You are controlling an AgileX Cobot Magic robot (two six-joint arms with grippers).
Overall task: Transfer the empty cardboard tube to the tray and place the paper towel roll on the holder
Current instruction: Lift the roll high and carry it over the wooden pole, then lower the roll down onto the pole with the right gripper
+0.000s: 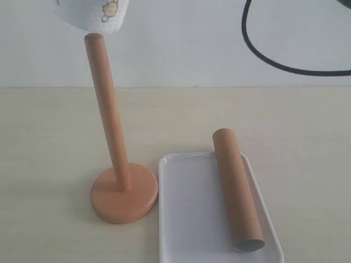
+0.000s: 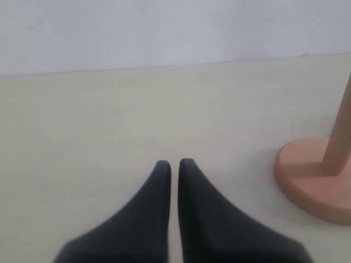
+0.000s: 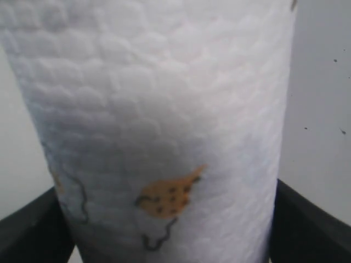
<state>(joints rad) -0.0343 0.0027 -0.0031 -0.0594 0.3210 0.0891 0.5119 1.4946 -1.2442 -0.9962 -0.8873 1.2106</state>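
Overhead, the paper towel roll (image 1: 93,15) hung at the holder (image 1: 109,126) post's rounded top, perhaps touching it, clamped in the right gripper (image 3: 173,235), whose fingers were spread around it. The cardboard tube (image 1: 236,189) lay lengthwise on the tray (image 1: 186,219). The left gripper (image 2: 174,164) hovered empty above the table (image 1: 44,137), fingers nearly together.

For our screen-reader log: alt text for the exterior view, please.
A paper towel roll hangs just above the tip of a wooden holder. Beside the holder's base, a cardboard tube lies on a white tray.
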